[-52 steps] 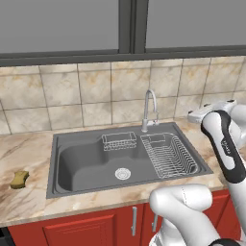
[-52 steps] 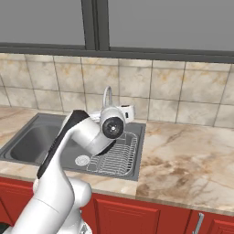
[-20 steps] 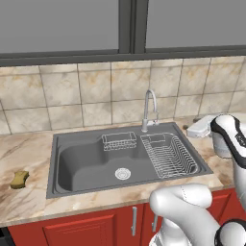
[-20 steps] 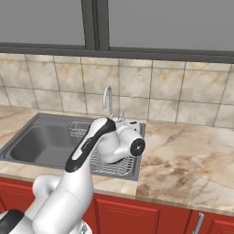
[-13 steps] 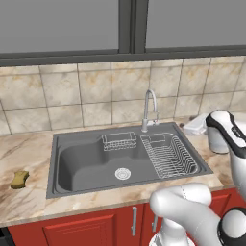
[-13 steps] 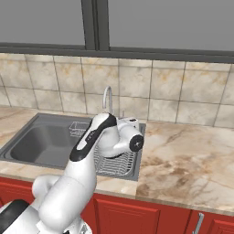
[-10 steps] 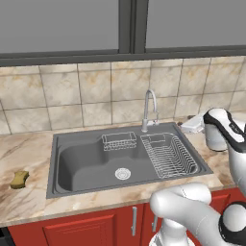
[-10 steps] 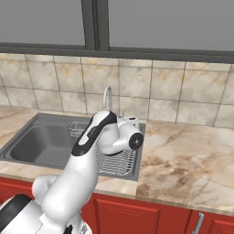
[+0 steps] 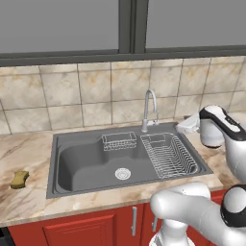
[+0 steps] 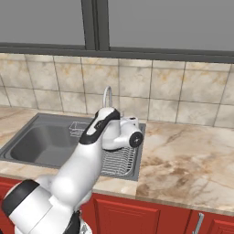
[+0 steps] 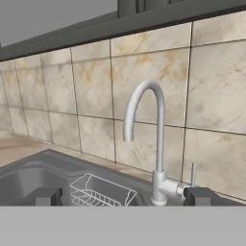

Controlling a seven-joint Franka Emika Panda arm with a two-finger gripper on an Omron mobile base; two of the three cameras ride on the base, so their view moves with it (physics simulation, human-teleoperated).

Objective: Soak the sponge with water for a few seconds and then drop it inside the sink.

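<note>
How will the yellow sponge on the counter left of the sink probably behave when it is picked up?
The sponge is a small block with pinched, wavy sides, so it is probably light and somewhat soft, and may squash a little under a grip. It lies flat on the counter, so rolling seems unlikely. No water runs from the faucet, so it is likely still dry.

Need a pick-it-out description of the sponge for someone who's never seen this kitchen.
Start at the dark grey sink set in the marble counter. Go left past its rim: the sponge lies on the counter near the left edge. It is a small mustard-yellow block with wavy sides, unlike the silver wire rack and basket inside the sink.
</note>
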